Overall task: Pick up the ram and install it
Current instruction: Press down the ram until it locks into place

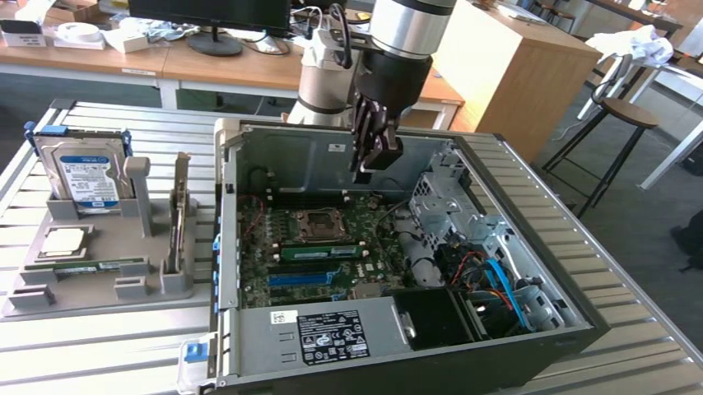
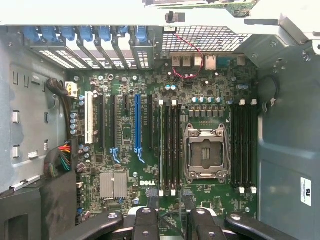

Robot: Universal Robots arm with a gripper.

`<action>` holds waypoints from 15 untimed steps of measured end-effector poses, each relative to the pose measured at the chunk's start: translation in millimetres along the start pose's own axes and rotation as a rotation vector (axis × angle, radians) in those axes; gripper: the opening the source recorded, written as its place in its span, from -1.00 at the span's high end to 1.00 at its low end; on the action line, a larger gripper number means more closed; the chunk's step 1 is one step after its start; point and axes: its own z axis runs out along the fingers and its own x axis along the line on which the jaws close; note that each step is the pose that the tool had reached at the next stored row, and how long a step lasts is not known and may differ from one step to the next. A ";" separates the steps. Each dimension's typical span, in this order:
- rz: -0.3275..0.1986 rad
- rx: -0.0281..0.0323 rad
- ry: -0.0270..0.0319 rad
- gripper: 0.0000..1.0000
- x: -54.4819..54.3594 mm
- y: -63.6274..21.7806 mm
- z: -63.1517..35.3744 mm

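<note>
Hand (image 1: 371,164) over an open grey sheet-metal case (image 1: 308,156). Dark fingers (image 2: 149,220) part open, nothing between them, touching nothing.

Directly below hand: green motherboard (image 2: 215,85), densely studded with small parts. Square metal-framed socket (image 2: 204,152). One long blue slot (image 2: 137,122). Rows of narrow black slots with white end latches.

Also beneath hand: second stick (image 1: 318,250), green, standing on edge in a slot near the socket.

Ram (image 1: 88,266) well apart from hand, outside the case, off toward the exterior view's left. Long, narrow, thin green board with a row of small dark chips. Lying lengthwise in a groove of a matte grey moulded holder (image 1: 104,298); flat or on edge, cannot tell.

Same holder, farther from hand than the case wall: boxy hard drive (image 1: 88,173) with blue-and-white label, upright. Thin expansion card (image 1: 181,206), upright, on the holder's side nearest the case.

Counter (image 1: 99,123): pale ribbed metal slats.
</note>
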 end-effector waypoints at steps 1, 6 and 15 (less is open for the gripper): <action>0.000 0.0000 0.0001 0.39 0.0 0.0 0.0; 0.000 0.0000 0.0001 0.39 0.0 0.0 0.0; 0.000 0.0000 0.0000 0.80 0.0 0.0 0.0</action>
